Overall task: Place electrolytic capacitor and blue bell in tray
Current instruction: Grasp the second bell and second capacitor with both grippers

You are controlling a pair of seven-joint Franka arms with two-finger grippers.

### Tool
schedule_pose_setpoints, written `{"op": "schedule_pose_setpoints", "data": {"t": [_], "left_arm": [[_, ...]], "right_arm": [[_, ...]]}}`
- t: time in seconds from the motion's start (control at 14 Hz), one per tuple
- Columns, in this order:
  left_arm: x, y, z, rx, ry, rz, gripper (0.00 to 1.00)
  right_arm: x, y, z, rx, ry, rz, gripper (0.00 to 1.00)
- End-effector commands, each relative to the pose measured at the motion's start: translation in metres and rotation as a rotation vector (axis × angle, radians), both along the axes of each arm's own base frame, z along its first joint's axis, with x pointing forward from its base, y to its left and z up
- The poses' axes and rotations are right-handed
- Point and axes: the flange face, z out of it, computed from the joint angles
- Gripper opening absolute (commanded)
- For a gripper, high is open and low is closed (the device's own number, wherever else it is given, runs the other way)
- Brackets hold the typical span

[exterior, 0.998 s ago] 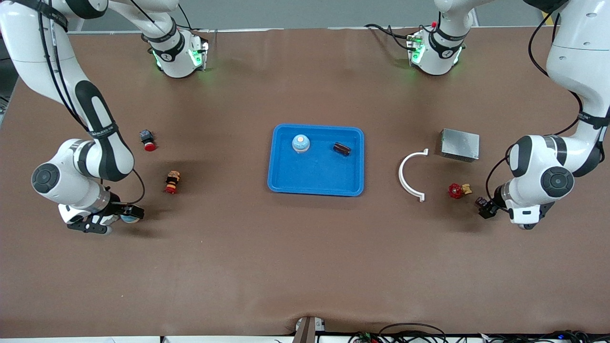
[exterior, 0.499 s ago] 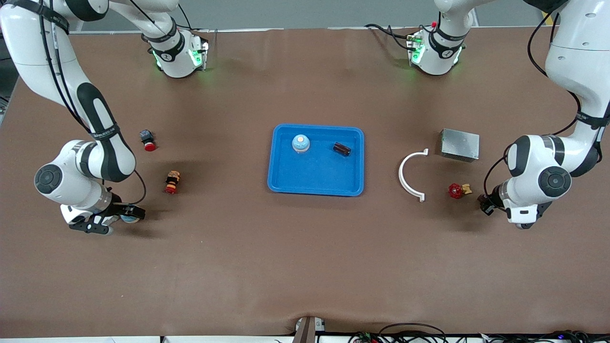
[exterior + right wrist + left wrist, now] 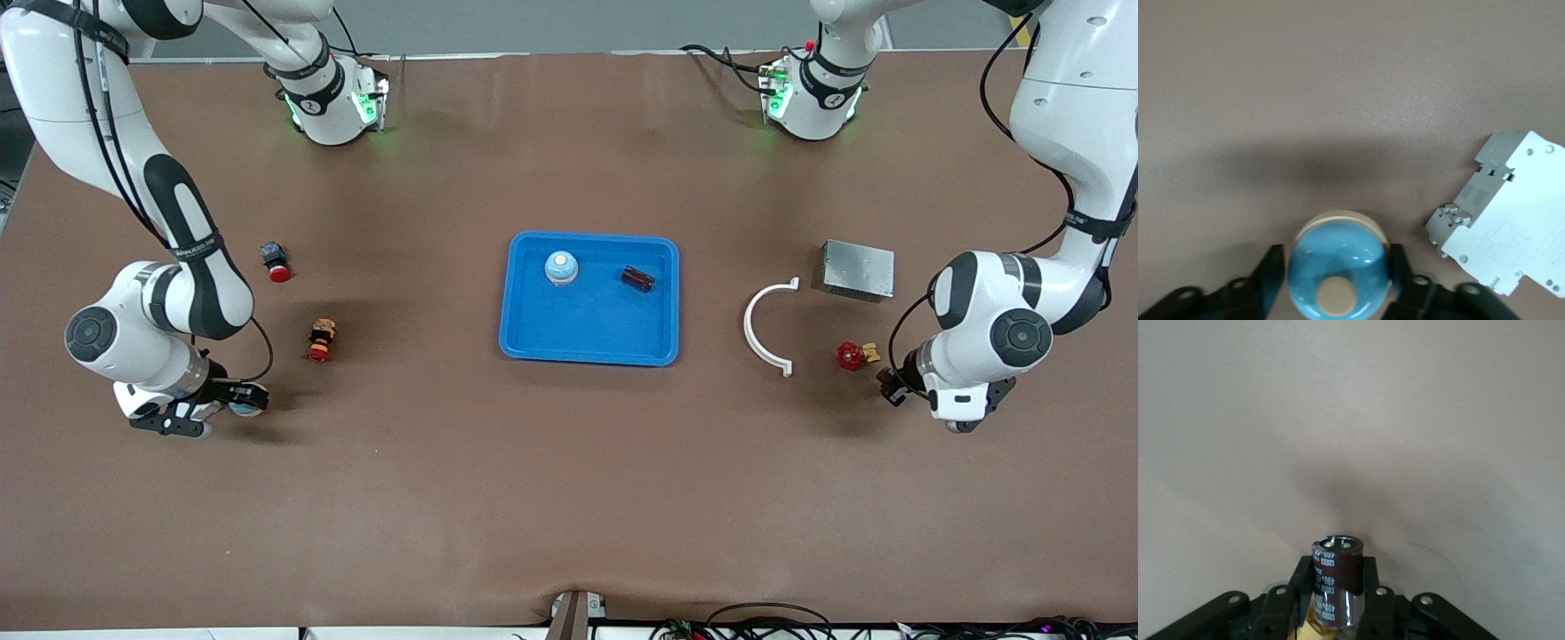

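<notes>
Two claws loaded: each is clamped on a part.
Left claw [image 3: 892, 389]: closed round the electrolytic capacitor [image 3: 1337, 587], whose long axis runs crosswise to the fingers; low over the tabletop [image 3: 569, 498] at its arm's end.
Right claw [image 3: 233, 405]: pinched on the blue bell [image 3: 1338, 270], dome toward the wrist camera.
Tray [image 3: 587, 331]: mid-frame between the claws, higher in the front view than either; already carries a second bell [image 3: 561, 266] and a second capacitor [image 3: 637, 277].
Nearer: left claw, I judge.
Change: both claws stood wider a second ago; the left arm has edged trayward.

Capacitor [image 3: 1337, 580] sleeve: "400" legible, rest of print unreadable.
</notes>
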Motion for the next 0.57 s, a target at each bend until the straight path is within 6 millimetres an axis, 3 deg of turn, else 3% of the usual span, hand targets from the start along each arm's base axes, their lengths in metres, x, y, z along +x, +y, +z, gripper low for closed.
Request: {"op": "schedule_pose_setpoints", "data": {"t": [0.0, 0.14, 0.29, 0.5], "left_arm": [[0.000, -0.015, 0.034, 0.015, -0.018, -0.024, 0.00], [0.004, -0.026, 0.052, 0.021, -0.012, -0.043, 0.00], [0.006, -0.041, 0.068, 0.021, -0.023, -0.056, 0.00], [0.002, -0.063, 0.094, 0.027, -0.028, -0.081, 0.00]], "right_arm": [[0.003, 0.001, -0.001, 0.017, -0.012, 0.012, 0.31], [0.004, 0.003, -0.001, 0.016, -0.012, 0.014, 0.00], [0.004, 0.009, 0.000, 0.019, -0.006, 0.012, 0.00], [0.006, 0.027, 0.019, 0.030, 0.016, -0.001, 0.00]]}}
